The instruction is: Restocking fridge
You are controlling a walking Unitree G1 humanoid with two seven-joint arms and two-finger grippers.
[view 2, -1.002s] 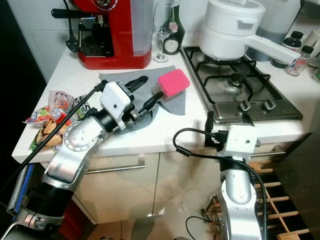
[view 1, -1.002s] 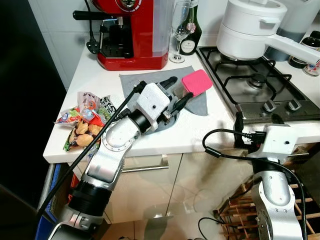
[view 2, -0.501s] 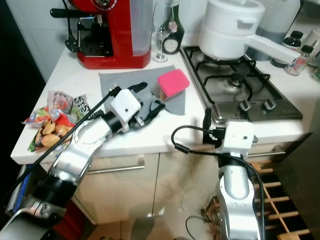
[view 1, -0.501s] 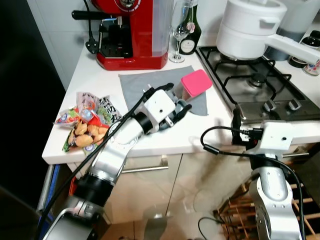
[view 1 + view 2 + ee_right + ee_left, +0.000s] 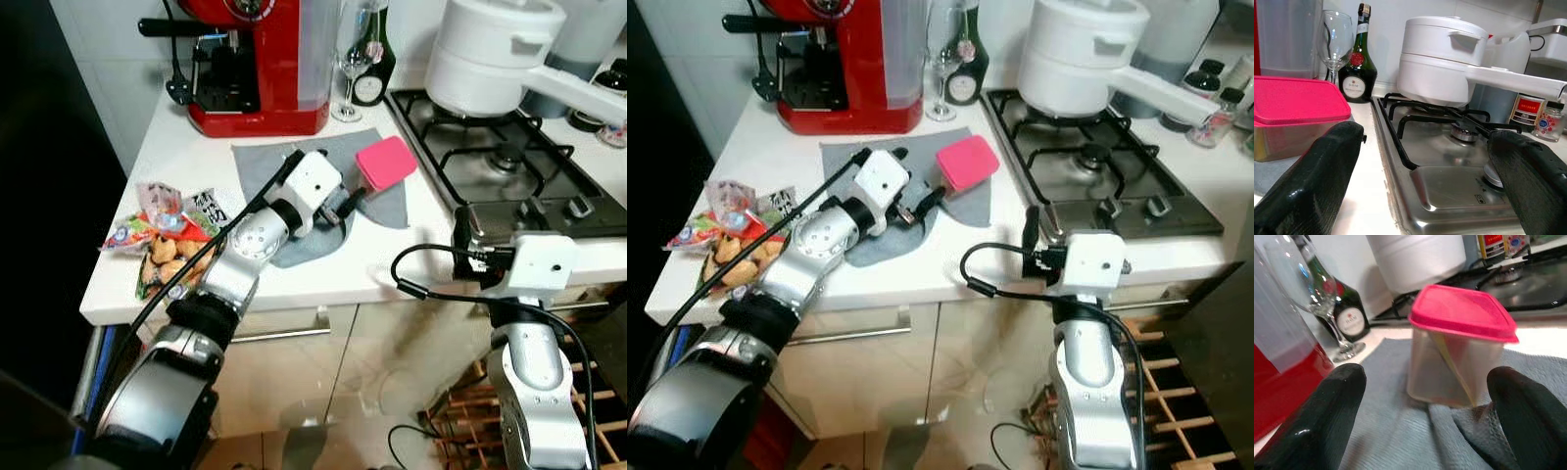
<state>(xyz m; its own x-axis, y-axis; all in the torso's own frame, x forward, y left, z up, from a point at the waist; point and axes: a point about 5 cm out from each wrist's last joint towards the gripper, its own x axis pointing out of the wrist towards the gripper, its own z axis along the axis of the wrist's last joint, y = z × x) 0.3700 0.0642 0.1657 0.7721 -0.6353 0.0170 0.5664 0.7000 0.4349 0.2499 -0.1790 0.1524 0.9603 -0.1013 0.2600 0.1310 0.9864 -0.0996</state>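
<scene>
A clear container with a pink lid (image 5: pixel 385 162) stands on a grey cloth (image 5: pixel 260 162) on the white counter. My left gripper (image 5: pixel 343 184) lies low over the cloth, open, pointing at the container. In the left wrist view the container (image 5: pixel 1459 342) sits just ahead, centred between the two black fingertips (image 5: pixel 1317 426), with nothing held. My right gripper (image 5: pixel 1031 235) hovers at the counter's front edge beside the hob, open and empty; its fingers (image 5: pixel 1308 181) frame the stove.
Snack bags (image 5: pixel 162 235) lie at the counter's left edge. A red coffee machine (image 5: pixel 260 59), a wine glass (image 5: pixel 353 44) and a dark bottle (image 5: pixel 372 73) stand at the back. A white pot (image 5: pixel 490 49) sits on the gas hob (image 5: pixel 500 162). A wine rack (image 5: pixel 1176 392) is below right.
My left gripper drew back toward the counter edge, then came forward again over the cloth, close to the pink-lidded container. The right arm has barely moved.
</scene>
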